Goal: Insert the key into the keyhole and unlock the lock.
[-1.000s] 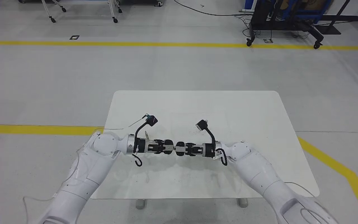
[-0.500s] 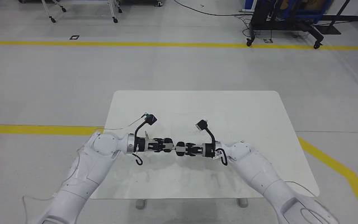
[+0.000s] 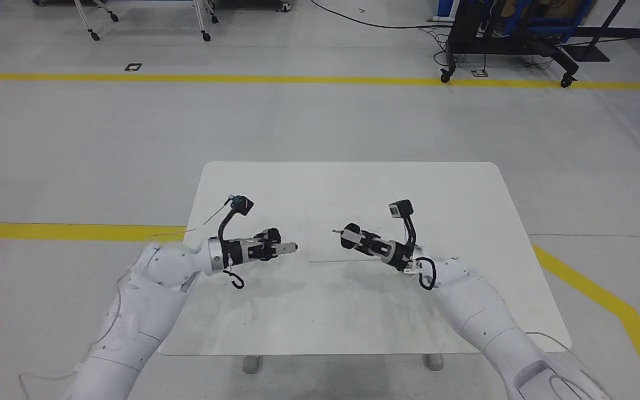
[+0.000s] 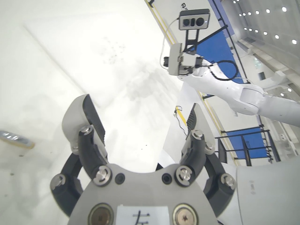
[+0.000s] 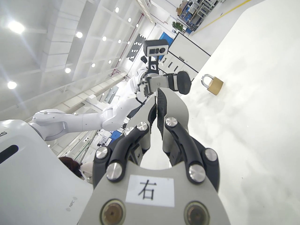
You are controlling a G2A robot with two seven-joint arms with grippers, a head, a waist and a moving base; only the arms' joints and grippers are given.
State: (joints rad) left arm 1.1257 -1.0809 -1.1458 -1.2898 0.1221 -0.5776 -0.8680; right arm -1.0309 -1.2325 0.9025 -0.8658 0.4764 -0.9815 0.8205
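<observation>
Two grippers are being seen well apart above the white table (image 3: 450, 200), where half a second ago they were being held tip to tip near its middle. The left gripper (image 4: 140, 118) is being held with its fingers spread wide and nothing between them. The right gripper (image 5: 159, 95) is being kept with its pads pressed tight together, and whether the key is being pinched there cannot be told. The brass padlock (image 5: 214, 84) is lying on the table, just beyond the left gripper as viewed from the right wrist, and is being touched by neither arm. Its shackle is appearing seated in the body, though it is too small to be judged firmly. The parting is being read as a break in the joint hold. With the padlock set down, either the turn is being counted as done or the padlock is having to be gripped afresh.
</observation>
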